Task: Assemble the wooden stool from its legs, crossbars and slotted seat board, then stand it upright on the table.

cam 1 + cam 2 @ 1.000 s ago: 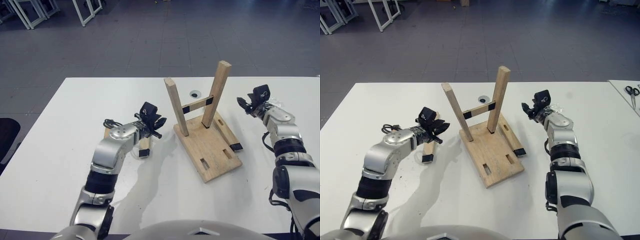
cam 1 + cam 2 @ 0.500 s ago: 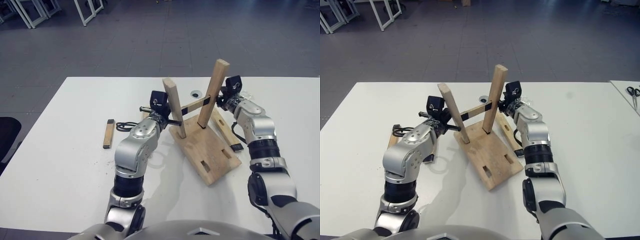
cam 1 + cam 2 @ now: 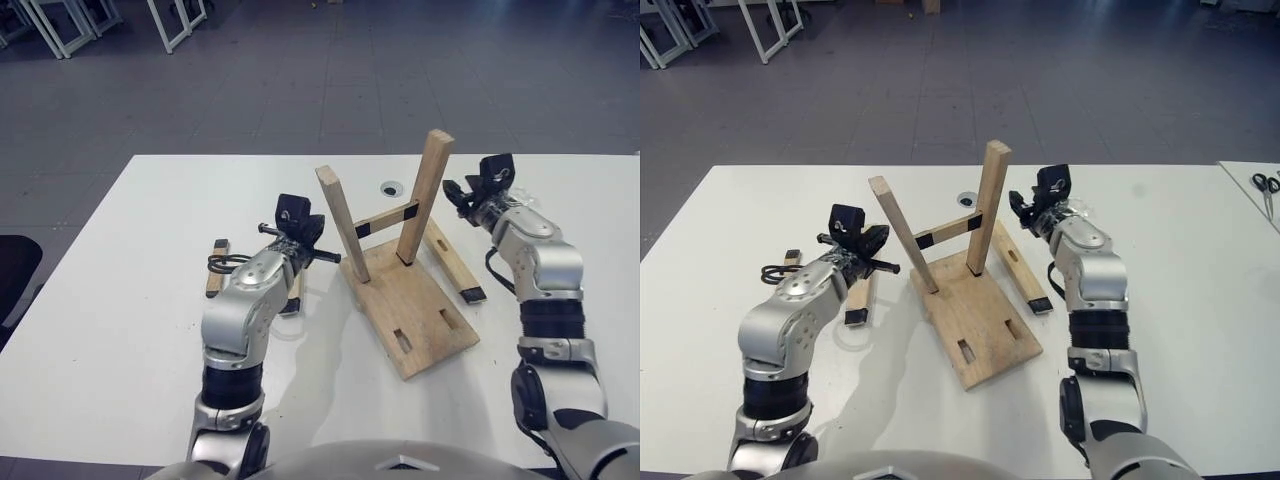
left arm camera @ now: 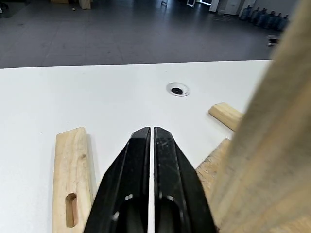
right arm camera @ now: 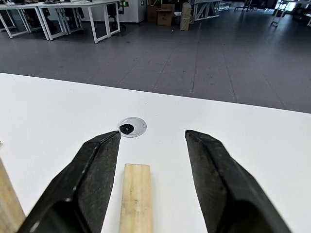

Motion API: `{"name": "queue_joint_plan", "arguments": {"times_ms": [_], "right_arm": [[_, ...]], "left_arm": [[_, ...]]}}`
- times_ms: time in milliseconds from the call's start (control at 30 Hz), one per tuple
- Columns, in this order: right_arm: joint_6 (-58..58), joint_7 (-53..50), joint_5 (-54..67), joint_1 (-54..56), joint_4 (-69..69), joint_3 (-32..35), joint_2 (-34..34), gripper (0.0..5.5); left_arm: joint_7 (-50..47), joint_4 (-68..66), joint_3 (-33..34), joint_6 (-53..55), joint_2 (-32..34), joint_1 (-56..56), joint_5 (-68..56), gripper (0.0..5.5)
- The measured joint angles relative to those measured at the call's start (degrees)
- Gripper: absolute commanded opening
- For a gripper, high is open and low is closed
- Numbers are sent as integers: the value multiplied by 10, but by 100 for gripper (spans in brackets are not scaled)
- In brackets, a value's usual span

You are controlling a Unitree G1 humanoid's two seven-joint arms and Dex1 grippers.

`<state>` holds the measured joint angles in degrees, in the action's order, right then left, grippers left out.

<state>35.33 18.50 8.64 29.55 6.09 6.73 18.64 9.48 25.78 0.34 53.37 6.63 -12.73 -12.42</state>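
Observation:
The slotted seat board (image 3: pixel 420 322) lies flat on the white table. Two legs stand up from its far end, the left leg (image 3: pixel 338 225) and the taller right leg (image 3: pixel 422 195), joined by a crossbar (image 3: pixel 386 216). A loose leg (image 3: pixel 452 262) lies along the board's right side. My left gripper (image 3: pixel 312 240) is shut and empty, just left of the left leg, over a slotted wooden piece (image 4: pixel 72 184). My right gripper (image 5: pixel 153 138) is open to the right of the right leg, above the end of the loose leg (image 5: pixel 136 199).
Two short wooden pieces (image 3: pixel 215 266) (image 3: pixel 291 297) lie on the table by my left arm, and a black cable loop hangs from the arm. A round cable hole (image 3: pixel 391 187) sits behind the stool. Scissors (image 3: pixel 1265 182) lie at the far right.
Both grippers closed in on the standing legs half a second ago and have since drawn back outward. The seat board with its legs has shifted slightly to the left.

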Motion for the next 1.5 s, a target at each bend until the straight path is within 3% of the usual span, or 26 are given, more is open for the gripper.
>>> {"name": "queue_joint_plan", "arguments": {"times_ms": [133,300,533,1000,1100,1300,1500], "right_arm": [[87,58,18,-96,-112,-14,57,246],[131,198,91,-210,-280,-32,167,246],[106,284,81,-299,-370,-76,298,246],[-54,270,-97,-279,-292,-229,331,246],[-18,243,-70,-255,-251,-223,251,246],[181,70,7,-194,-167,-98,11,246],[268,-20,9,-181,-198,-71,-67,246]], "left_arm": [[17,-35,102,-49,56,-13,-16,13],[32,-89,175,-129,89,-153,-61,13],[48,-108,177,-155,137,-157,-63,13],[42,-120,157,-156,149,-128,-62,13],[43,-120,155,-154,173,-92,-42,13],[14,-135,161,-112,198,-27,-1,13],[-15,-96,173,-64,166,94,14,13]]}}
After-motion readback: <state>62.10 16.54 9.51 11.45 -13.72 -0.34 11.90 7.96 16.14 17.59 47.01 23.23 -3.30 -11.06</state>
